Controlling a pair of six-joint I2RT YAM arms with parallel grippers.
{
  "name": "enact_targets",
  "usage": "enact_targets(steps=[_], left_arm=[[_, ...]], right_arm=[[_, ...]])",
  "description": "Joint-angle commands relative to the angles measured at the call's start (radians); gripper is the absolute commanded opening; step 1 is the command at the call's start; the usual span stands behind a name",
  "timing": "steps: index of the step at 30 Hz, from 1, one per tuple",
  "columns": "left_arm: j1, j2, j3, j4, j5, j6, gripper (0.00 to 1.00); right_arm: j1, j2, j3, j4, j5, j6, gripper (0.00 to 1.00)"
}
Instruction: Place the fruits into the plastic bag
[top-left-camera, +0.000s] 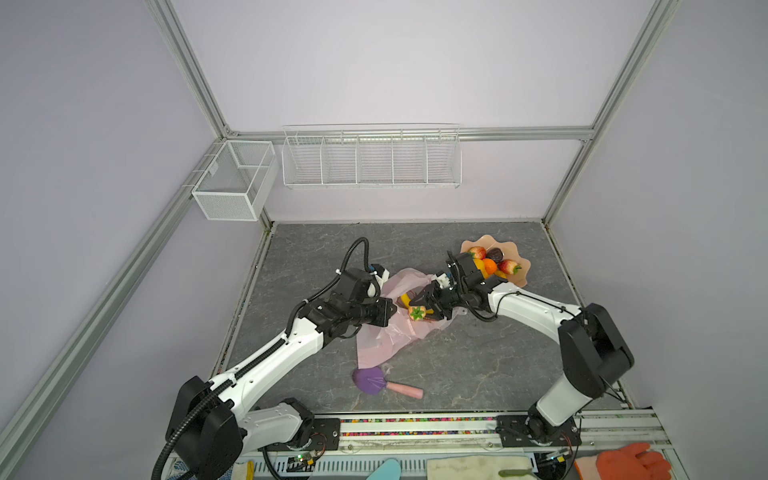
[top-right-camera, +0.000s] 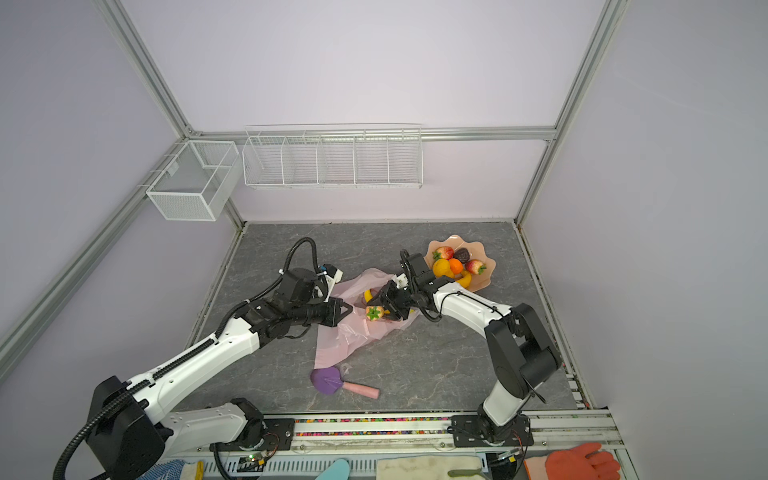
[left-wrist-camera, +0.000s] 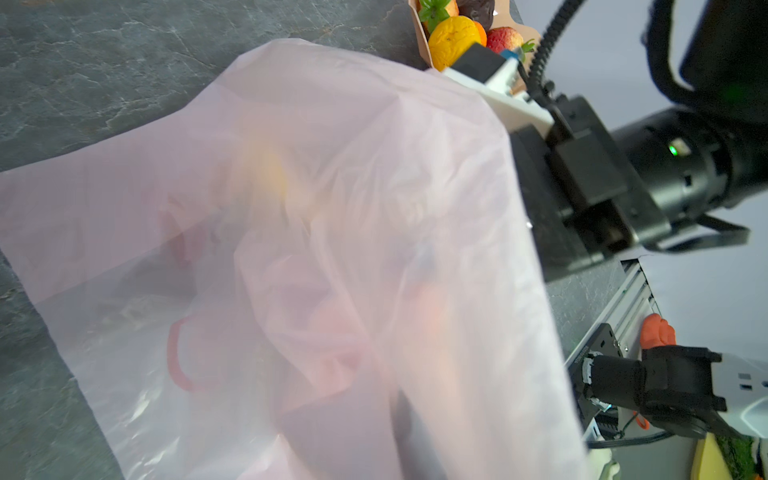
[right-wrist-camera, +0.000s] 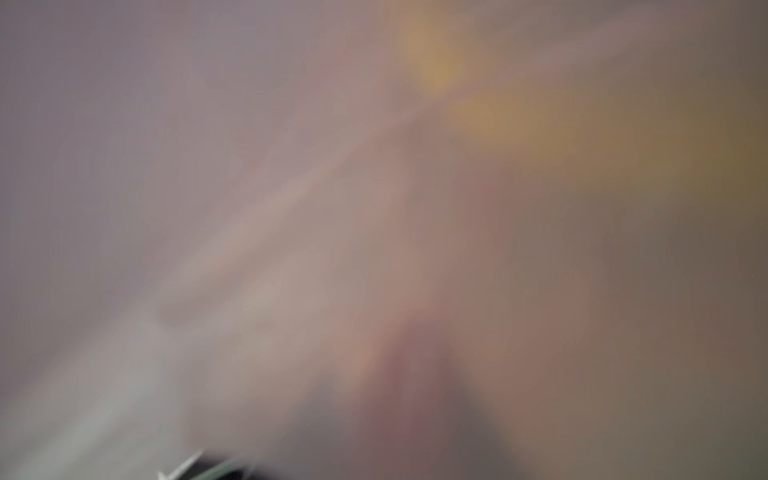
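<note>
- Left claw (top-left-camera: 392, 310): pressed together at the near rim of the bag (top-left-camera: 382, 340). It is apparently pinching the thin film so that the mouth stands lifted off the counter (top-left-camera: 478, 361).
- Right claw (top-left-camera: 423, 308): reaches into the bag's mouth from the bowl side, pinching a strawberry (top-left-camera: 416, 313) with its leafy end up. The fruit is not yet let go.
- Bag: pale pink and crumpled, it lies mid-counter between the two arms. In the left wrist view its film fills most of the picture. The right wrist view shows only a pink and yellow blur.
- Done: one banana (top-left-camera: 405, 299) lies inside the bag, just beside the held strawberry.
- Left to do: the bowl (top-left-camera: 521, 276), at the far right of the counter, holds a second strawberry (top-left-camera: 477, 252), a third strawberry (top-left-camera: 509, 267), a dark ball (top-right-camera: 461, 254), an orange (top-right-camera: 456, 265), a yellow round fruit (top-right-camera: 441, 268) and a second banana (top-right-camera: 464, 280).
- Progress, as a judgement: early. One fruit is bagged, one is at the point of release, and six wait in the bowl.
- Purple tool (top-left-camera: 370, 380): lies near the front of the counter, just past the bag's near end. It is no fruit, so it is not part of the job.
</note>
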Motion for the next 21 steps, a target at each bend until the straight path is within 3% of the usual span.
enact_targets(steps=[1,7,14,21], left_arm=[[-0.014,0.013,0.030,-0.005,0.034,0.042,0.00],[-0.021,0.037,0.036,-0.004,0.003,0.055,0.00],[-0.021,0.039,0.023,0.017,-0.072,0.056,0.00],[-0.022,0.000,-0.022,0.040,-0.088,0.046,0.00]], right_arm=[[-0.015,0.069,0.070,0.043,0.020,0.005,0.29],[0.012,0.206,0.184,0.041,0.025,0.008,0.35],[0.077,0.216,0.200,-0.041,0.059,-0.022,0.49],[0.089,0.181,0.186,-0.099,0.027,-0.091,0.89]])
